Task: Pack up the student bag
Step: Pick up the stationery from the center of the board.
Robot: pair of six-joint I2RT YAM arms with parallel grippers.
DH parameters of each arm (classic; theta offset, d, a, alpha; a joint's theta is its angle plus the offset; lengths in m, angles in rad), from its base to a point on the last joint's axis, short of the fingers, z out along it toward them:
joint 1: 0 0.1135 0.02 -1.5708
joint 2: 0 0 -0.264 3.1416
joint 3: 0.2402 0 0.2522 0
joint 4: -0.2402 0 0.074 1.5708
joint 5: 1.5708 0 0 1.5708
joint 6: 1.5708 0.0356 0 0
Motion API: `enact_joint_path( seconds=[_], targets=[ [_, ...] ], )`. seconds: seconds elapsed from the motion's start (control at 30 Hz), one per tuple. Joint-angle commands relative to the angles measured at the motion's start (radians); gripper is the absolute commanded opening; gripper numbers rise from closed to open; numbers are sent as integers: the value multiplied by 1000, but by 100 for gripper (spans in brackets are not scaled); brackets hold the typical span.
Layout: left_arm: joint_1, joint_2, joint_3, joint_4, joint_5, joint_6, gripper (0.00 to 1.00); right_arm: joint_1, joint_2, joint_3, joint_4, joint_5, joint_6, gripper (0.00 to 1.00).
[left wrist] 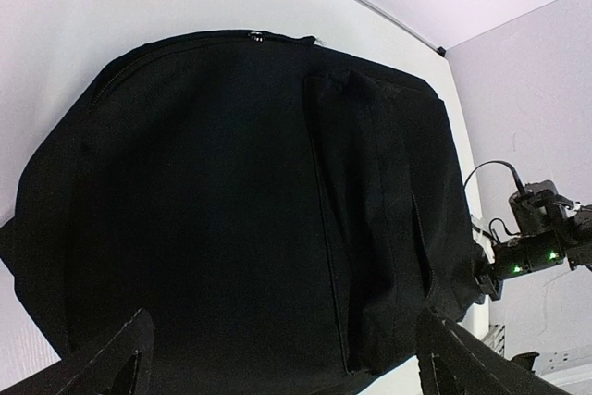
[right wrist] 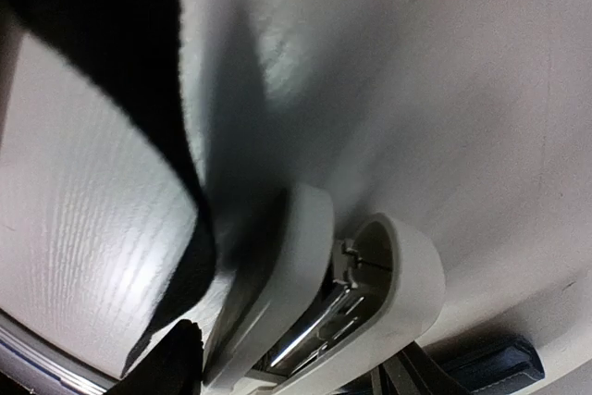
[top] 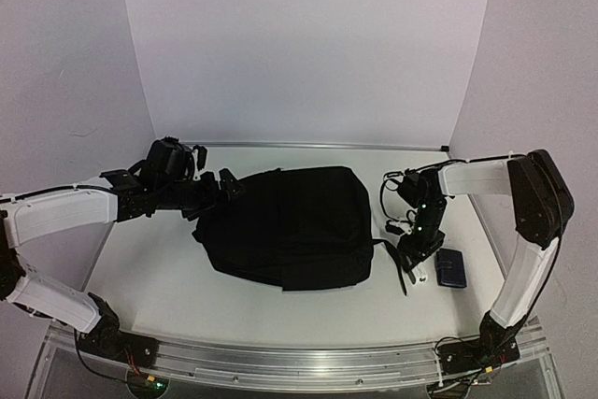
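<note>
Black student bag: lies flat at the middle of the white counter, between the two arms; zip pull shows at its top edge.
Left claw: at the bag's far-left corner, fingertips spread wide apart over the fabric, nothing gripped.
Right claw: points down at the counter just right of the bag; jaws apart or together, cannot tell.
Strap: black, trails from the bag's right side onto the counter near the right claw.
White curved object: on the counter below the right claw, metal strip inside.
Dark-blue case: flat, just beside the white object, apart from the bag.
</note>
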Motion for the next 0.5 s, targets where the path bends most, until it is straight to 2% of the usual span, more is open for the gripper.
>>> enact_joint_path(
  seconds=[0.0, 0.1, 0.33, 0.47],
  targets=[
    [0, -35, -9, -3, -32, 24, 99, -36, -13, 41, 21, 94, -17, 60],
    [0, -32, -7, 1, -34, 25, 99, -41, -3, 51, 17, 76, -23, 59],
    [0, -26, 8, 2, -23, 28, 100, -41, 46, 50, 36, 39, -39, 50],
    [0, -34, 23, -7, -8, 36, 100, -42, 34, 82, 40, 44, -35, 39]
  ],
)
